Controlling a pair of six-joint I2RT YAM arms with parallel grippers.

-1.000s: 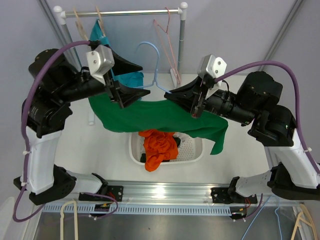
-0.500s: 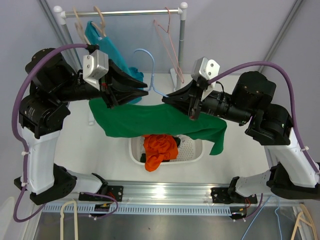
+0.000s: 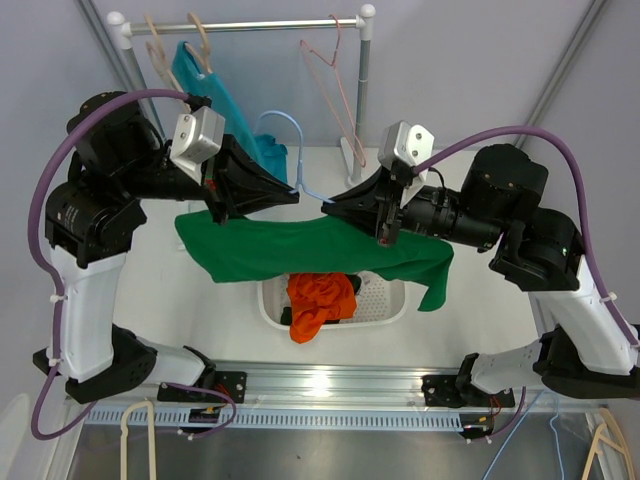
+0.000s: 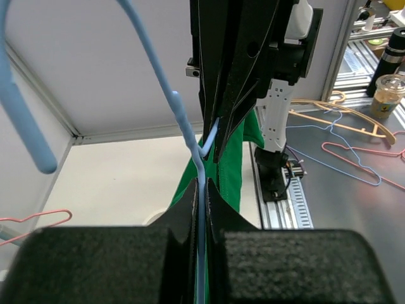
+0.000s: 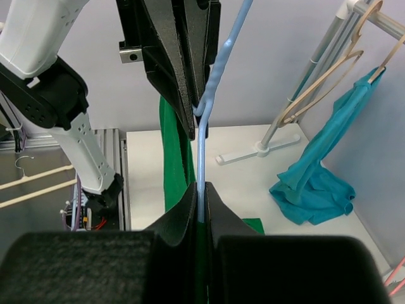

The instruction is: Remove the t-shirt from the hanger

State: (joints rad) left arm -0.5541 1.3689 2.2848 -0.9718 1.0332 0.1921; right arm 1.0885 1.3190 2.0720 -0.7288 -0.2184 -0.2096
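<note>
A white counter point(image 3: 200, 310) under plain grey walls carries everything here, and we take the white basket point(image 3: 388, 300) at its middle as our mark. Inside the basket lies an orange garment point(image 3: 320, 295), spilling over the near rim.

Directly above the basket hangs the green t-shirt point(image 3: 290, 250), spread wide. One end reaches past the basket's left side and the other droops over its right rim. It sits on the blue hanger point(image 3: 298, 150), whose hook rises above and behind the basket.

Both arms meet over the basket at the hanger's neck. The left end effector point(image 4: 201, 190) is pinched together on the blue wire just below the twist. The right end effector point(image 5: 200, 190) is pinched on the same wire from the opposite side.

Far behind the basket stands the rack point(image 3: 260, 24) with a teal shirt point(image 3: 215, 90) and a pink hanger point(image 3: 335, 80).

We judge the step in hand to be freeing cloth from wire, yet both grips are on wire and neither on cloth. To do it well, we would leave one arm clamped at the neck, steadying the hanger above the basket. The other would let go, take the shirt at a shoulder, and draw it sideways and down off one hanger arm, then the other. We would tilt the hanger toward the side being freed and pull slowly, since knit cloth is likely to snag on the wire.
</note>
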